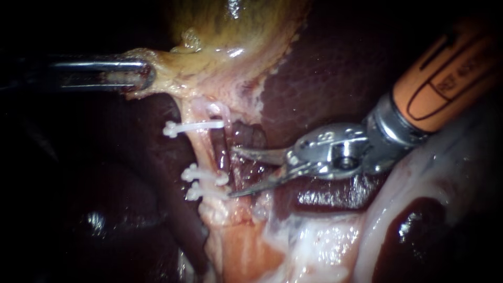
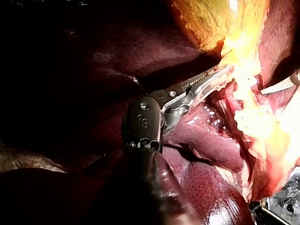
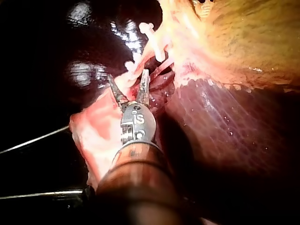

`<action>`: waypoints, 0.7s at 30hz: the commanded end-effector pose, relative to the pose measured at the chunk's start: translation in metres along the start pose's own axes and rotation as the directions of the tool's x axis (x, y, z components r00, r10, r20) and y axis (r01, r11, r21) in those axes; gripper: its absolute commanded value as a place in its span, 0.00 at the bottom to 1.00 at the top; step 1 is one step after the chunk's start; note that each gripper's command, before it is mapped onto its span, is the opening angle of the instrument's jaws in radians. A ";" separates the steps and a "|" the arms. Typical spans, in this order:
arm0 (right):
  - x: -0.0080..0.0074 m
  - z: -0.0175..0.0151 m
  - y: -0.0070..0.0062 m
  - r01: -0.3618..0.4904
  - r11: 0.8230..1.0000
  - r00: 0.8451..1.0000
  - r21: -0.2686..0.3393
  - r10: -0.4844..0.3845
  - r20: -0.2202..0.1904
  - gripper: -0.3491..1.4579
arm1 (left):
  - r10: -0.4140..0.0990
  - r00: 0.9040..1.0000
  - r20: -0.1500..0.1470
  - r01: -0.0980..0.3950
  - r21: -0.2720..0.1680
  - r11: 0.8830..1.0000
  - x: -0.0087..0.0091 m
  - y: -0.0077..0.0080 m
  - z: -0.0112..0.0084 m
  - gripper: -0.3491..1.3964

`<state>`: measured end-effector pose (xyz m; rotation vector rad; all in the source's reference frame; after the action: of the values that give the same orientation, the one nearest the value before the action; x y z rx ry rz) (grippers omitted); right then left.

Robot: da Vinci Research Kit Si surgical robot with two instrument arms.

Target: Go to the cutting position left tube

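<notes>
Now, right instrument (image 1: 232,172) end effector open just beside clipped tube (image 1: 222,154), left instrument (image 1: 144,76) end effector gripping gallbladder (image 1: 230,31)

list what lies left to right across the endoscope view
grey steel left instrument gripping the yellowish gallbladder edge → three white plastic clips on a pale tube → silver right instrument, curved blades open → its orange shaft

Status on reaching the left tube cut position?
Done: three clips sit on the left tube; left instrument grips the gallbladder. In hand: right instrument, jaws open, tips just beside the tube. Left: bring the jaws around the tube, probably in the gap between upper clip and lower pair.
</notes>
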<state>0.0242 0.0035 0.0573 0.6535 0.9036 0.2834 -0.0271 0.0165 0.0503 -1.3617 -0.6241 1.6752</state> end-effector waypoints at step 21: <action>-0.0006 0.0051 0.0050 -0.086 0.992 0.995 0.087 0.090 -0.041 0.98 | 0.001 1.000 -0.001 -0.001 0.002 1.000 -0.0002 0.0000 0.0002 0.00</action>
<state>0.0285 0.0050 0.0631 0.7836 0.9417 0.3449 -0.0273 0.0164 0.0504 -1.3617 -0.6217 1.6753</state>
